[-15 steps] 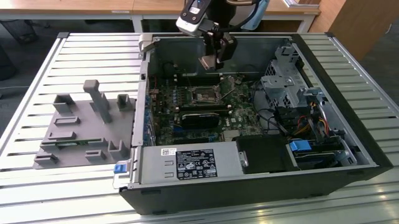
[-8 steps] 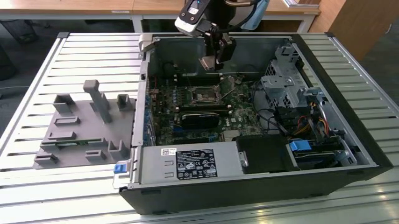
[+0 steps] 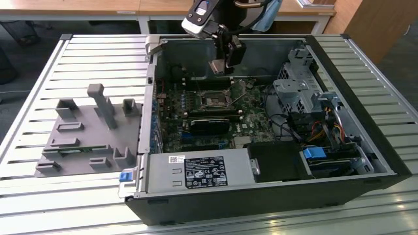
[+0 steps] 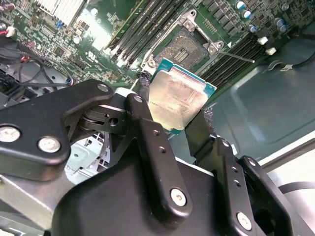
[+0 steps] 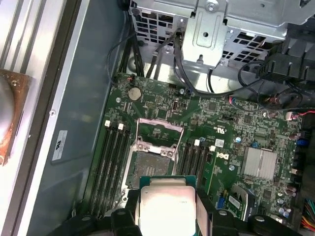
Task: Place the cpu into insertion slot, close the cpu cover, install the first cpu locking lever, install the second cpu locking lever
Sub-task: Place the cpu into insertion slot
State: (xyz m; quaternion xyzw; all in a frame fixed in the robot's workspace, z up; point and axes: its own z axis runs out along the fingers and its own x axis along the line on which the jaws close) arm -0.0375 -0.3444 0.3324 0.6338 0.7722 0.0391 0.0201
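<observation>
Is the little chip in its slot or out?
Out. The gripper is shut on the cpu, holding it in the air, and the socket sits empty, apart from it.

The cpu in the gripper

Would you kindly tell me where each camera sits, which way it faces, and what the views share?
Exterior view: off the arm, looking down into the open computer case on the slatted table; the arm's claw shows, gripping the cpu.
First wrist view: on the arm, facing down at the motherboard and socket; the claw flanks the cpu.
Second wrist view: on the arm, looking along the claw's black fingers toward the socket.
Shared: all three show the cpu and socket.
</observation>
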